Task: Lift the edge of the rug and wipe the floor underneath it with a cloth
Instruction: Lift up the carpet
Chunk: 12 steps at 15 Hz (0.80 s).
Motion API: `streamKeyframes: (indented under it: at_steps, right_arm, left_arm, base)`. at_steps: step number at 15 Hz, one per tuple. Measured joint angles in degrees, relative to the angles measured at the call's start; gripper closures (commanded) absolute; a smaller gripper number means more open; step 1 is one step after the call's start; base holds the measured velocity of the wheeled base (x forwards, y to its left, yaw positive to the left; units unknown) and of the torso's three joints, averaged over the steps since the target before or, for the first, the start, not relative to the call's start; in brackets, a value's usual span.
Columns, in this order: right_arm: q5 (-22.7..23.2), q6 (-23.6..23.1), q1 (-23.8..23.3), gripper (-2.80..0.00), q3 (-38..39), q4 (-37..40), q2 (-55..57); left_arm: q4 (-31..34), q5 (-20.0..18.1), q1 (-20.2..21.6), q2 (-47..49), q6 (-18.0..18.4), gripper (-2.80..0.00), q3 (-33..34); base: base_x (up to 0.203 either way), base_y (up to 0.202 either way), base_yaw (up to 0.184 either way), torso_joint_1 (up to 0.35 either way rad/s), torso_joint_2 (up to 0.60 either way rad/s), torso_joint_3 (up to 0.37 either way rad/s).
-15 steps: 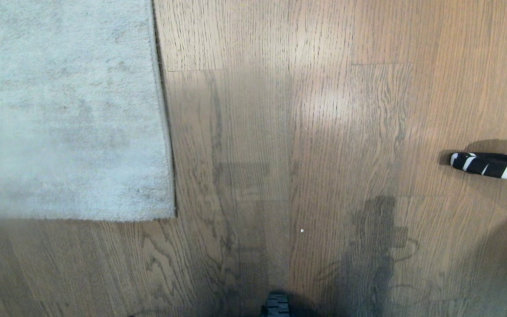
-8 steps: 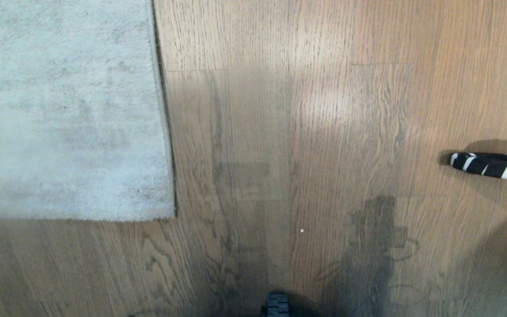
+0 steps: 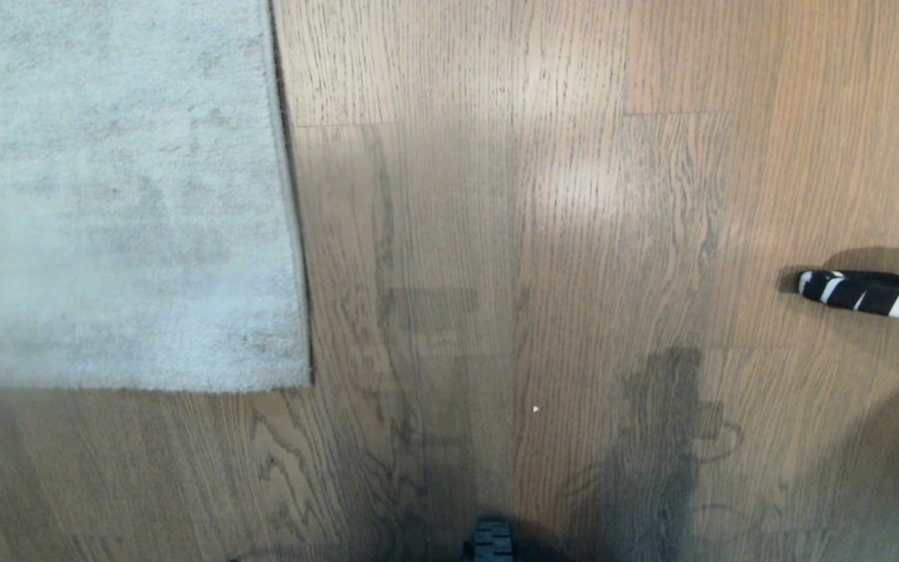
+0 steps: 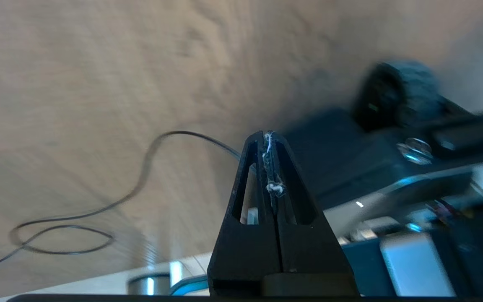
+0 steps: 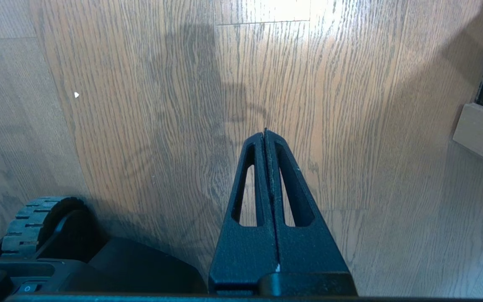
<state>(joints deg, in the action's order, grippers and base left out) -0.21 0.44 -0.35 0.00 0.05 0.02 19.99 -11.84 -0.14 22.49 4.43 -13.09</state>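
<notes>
- The rug (image 3: 118, 195) lies flat on the floor (image 3: 496, 195), pale grey against brown wood planks. Its corner and rug edge (image 3: 297, 312) rest fully down, so nothing has been lifted and the boards beneath it are not exposed.
- Neither arm shows in the head view, so you are judging both from their own wrist cameras. The rug sits off to your robot's left front, which probably makes the left arm the natural one for the lifting.
- Your left tool (image 4: 269, 138) is fully closed, its two black fingers pressed together with only wisps of pale lint caught in the seam. It holds nothing and touches nothing. Beyond its tip lie bare floor, a thin black cable (image 4: 99, 209) looping across the boards, and the robot's base with a wheel (image 4: 396, 96) just beside it. The rug does not appear in this view.
- Your right tool (image 5: 265, 135) is also fully closed and empty, hanging over bare floor with a base wheel (image 5: 36, 226) off to one side of it.
- The cloth is not visible in any view, so you cannot tell where it is.
- A white rod with a black-and-white striped tip (image 3: 847, 289) lies on the floor at the far right of the head view, well apart from the rug. It is not the cloth.
</notes>
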Motion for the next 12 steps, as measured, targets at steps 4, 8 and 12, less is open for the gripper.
streamKeyframes:
  at_steps: [4,8,12]
  right_arm:
    - [0.0,0.0,0.0,0.0,0.0,0.0,0.0]
    - [0.0,0.0,0.0,0.0,0.0,0.0,0.0]
    - [0.0,0.0,0.0,0.0,0.0,0.0,0.0]
  left_arm:
    - [-13.6,-3.6,-1.8,19.2,3.2,0.0,1.7]
    - [-30.5,-0.1,-6.0,38.2,4.7,0.0,2.9]
    - [-46.1,5.2,-13.2,50.9,2.0,0.0,4.4]
  base:
    - [0.0,0.0,0.0,0.0,0.0,0.0]
    - [0.0,0.0,0.0,0.0,0.0,0.0]
    - [0.0,0.0,0.0,0.0,0.0,0.0]
